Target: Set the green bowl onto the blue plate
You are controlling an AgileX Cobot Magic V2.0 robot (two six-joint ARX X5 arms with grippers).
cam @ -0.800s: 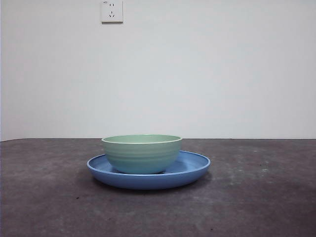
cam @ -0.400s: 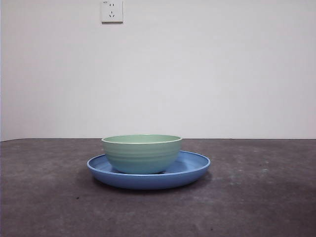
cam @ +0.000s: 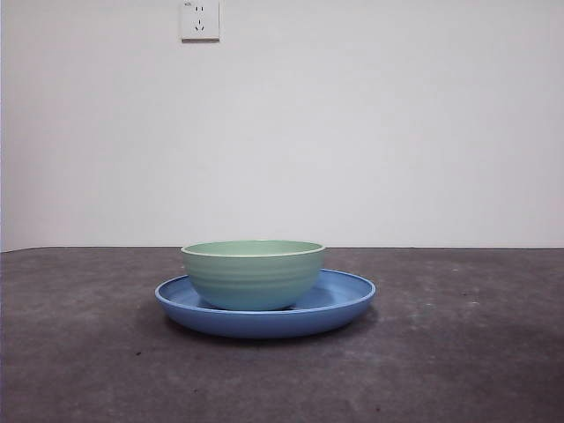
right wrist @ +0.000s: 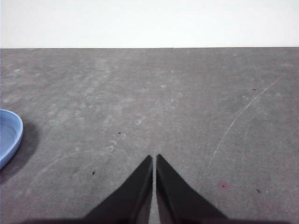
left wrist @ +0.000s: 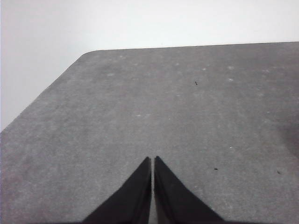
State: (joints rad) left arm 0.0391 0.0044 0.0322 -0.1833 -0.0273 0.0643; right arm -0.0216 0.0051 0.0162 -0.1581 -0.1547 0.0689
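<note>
The green bowl (cam: 253, 274) stands upright inside the blue plate (cam: 344, 300) at the middle of the table in the front view. No arm shows in that view. My left gripper (left wrist: 153, 161) is shut over bare table, with neither dish in its view. My right gripper (right wrist: 153, 159) is also shut with nothing in it, and an edge of the blue plate (right wrist: 9, 135) shows at the side of its view, well apart from the jaws.
The dark grey table (cam: 458, 352) runs back to a white wall with a power socket (cam: 200, 19). The left wrist view shows a rounded table corner (left wrist: 86, 53).
</note>
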